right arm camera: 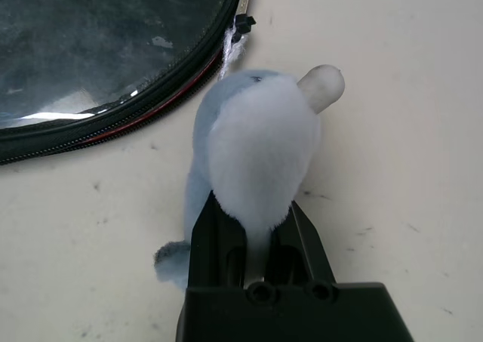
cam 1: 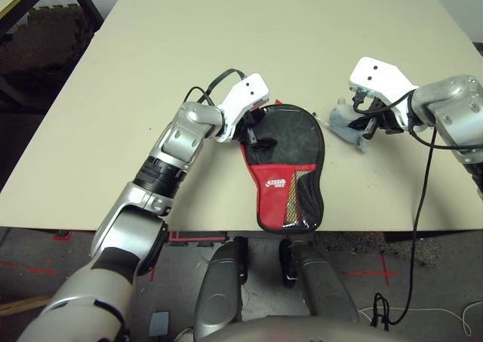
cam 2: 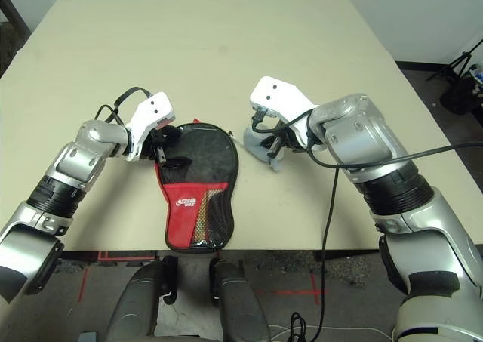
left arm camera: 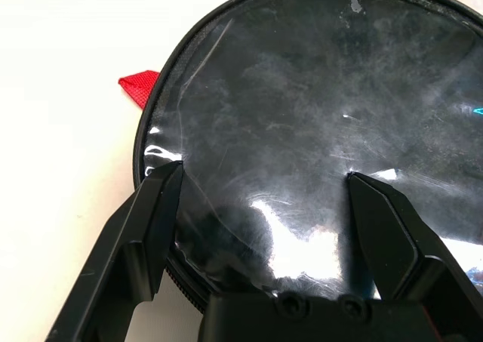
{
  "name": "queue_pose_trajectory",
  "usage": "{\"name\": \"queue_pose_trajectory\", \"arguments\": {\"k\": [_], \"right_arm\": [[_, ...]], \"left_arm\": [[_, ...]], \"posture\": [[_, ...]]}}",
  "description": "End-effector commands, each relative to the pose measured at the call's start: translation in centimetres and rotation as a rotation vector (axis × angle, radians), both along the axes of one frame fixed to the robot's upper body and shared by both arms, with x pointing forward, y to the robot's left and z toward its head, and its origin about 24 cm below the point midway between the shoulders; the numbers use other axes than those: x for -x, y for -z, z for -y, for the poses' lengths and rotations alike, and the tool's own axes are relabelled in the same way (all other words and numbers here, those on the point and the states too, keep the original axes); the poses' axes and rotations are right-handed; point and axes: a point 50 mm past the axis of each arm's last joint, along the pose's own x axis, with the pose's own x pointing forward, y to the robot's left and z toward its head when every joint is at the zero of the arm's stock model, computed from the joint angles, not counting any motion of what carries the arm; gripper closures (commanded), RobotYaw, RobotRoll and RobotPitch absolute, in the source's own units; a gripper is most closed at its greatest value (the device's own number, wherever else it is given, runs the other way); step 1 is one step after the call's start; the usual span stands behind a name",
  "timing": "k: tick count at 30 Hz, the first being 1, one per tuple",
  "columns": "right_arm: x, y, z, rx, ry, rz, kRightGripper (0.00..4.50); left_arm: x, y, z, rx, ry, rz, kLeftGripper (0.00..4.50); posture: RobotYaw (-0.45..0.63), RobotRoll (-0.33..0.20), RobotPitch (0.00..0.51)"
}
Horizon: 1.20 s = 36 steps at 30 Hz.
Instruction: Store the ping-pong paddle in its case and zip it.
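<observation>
Left gripper [left arm camera: 264, 198] spread over the case [cam 1: 290, 172]; right gripper [right arm camera: 256, 236] pinching the zipper's plush charm [right arm camera: 253, 153] (seemingly tethered): pulling could drag the case.

A small pale blue-and-white plush lump [right arm camera: 256, 149] sits on a cream table [right arm camera: 392, 130], pinched at its near end between the two black fingers of the right gripper [right arm camera: 256, 248]. A short rounded white nub pokes from the lump's far end. Just beside it curves the black zipper rim of the case [right arm camera: 113, 63], with glossy clear film over a dark face and a thin red line under the rim.
</observation>
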Motion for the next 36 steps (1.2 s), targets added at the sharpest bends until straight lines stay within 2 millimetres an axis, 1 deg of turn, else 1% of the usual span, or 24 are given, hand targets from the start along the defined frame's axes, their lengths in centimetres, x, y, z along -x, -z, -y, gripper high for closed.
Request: {"name": "queue_pose_trajectory", "arguments": {"k": [1,4,8,14,22,25,28,33,36], "right_arm": [[0.3,0.8,1.4,0.025,0.045,-0.037,4.38],[0.4,1.0,2.0,0.056,0.038,-0.044,4.38],[1.4,0.9,2.7,0.079,0.009,-0.094,4.38],[3.8,0.3,4.1,0.148,-0.059,-0.206,4.38],[5.3,-0.1,4.9,0.169,-0.068,-0.266,4.38],[5.9,-0.4,4.9,0.155,-0.086,-0.289,4.38],[7.2,-0.8,4.7,0.150,-0.135,-0.364,4.38],[9.7,-0.5,4.8,0.174,-0.214,-0.498,4.38],[11.1,-0.3,4.4,0.156,-0.285,-0.579,4.38]], "left_arm": [[0.1,3.3,-1.1,-0.090,-0.062,-0.130,0.00],[-0.2,3.4,-1.1,-0.115,-0.052,-0.147,0.00],[-0.6,3.0,-0.6,-0.126,-0.032,-0.143,0.00],[-1.1,3.0,0.1,-0.135,-0.013,-0.143,0.00],[-1.4,3.0,0.7,-0.129,0.006,-0.135,0.00],[-1.5,3.0,0.8,-0.126,0.007,-0.133,0.00],[-1.5,3.0,0.9,-0.124,0.008,-0.133,0.00],[-1.6,2.9,1.0,-0.122,0.010,-0.128,0.00],[-1.6,2.8,1.0,-0.121,0.008,-0.125,0.00]], "posture": [[-0.12,0.000,0.244],[-0.12,0.000,0.248],[-0.13,0.000,0.256],[-0.15,0.000,0.263],[-0.16,0.000,0.271],[-0.16,0.000,0.272],[-0.16,0.000,0.274],[-0.15,0.000,0.275],[-0.15,0.000,0.275]]}}
